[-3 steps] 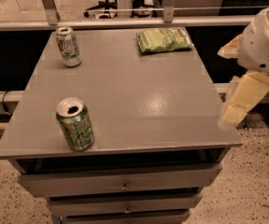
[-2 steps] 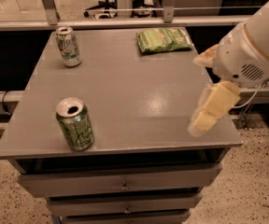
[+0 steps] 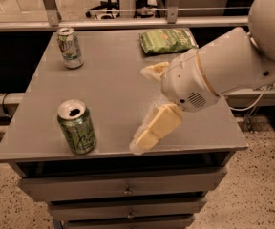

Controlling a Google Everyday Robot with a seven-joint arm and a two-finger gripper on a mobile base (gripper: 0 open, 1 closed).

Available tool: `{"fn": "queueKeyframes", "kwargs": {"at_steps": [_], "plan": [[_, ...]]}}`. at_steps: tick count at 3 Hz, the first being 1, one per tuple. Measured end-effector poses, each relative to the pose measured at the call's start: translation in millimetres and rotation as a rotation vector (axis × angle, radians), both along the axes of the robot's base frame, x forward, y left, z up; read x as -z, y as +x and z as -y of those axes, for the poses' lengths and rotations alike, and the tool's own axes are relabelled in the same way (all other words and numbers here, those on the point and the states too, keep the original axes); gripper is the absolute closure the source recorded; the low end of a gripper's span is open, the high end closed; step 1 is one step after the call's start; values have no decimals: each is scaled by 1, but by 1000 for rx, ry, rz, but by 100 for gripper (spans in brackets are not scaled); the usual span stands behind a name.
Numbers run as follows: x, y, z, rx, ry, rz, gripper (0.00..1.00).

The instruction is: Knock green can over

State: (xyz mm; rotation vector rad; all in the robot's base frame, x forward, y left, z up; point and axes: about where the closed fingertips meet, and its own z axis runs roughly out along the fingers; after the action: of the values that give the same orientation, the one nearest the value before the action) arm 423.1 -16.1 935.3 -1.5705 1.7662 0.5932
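Observation:
The green can (image 3: 76, 127) stands upright near the front left corner of the grey table (image 3: 110, 82), its silver top and dark mouth hole facing up. My gripper (image 3: 139, 108) hangs over the front middle of the table, to the right of the can and apart from it. Its two pale fingers (image 3: 153, 130) are spread wide with nothing between them. The lower finger reaches toward the table's front edge. The white arm comes in from the right.
A paler white-and-silver can (image 3: 70, 47) stands at the back left. A flat green snack bag (image 3: 167, 40) lies at the back right. Drawers (image 3: 123, 190) sit under the tabletop. A rail and chair legs lie behind the table.
My arm and gripper have swung left from beyond the table's right edge to over its front middle, closer to the green can. The cans and bag have not moved.

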Motion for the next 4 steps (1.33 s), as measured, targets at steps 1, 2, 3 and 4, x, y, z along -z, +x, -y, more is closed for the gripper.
{"fn": "queueKeyframes", "kwargs": {"at_steps": [1, 2, 3, 4], "plan": [[20, -12, -50, -64, 117, -1, 0], [36, -14, -83, -90, 213, -21, 0], [40, -11, -100, -96, 276, -36, 0], [43, -5, -125, -90, 360, -65, 3]]}}
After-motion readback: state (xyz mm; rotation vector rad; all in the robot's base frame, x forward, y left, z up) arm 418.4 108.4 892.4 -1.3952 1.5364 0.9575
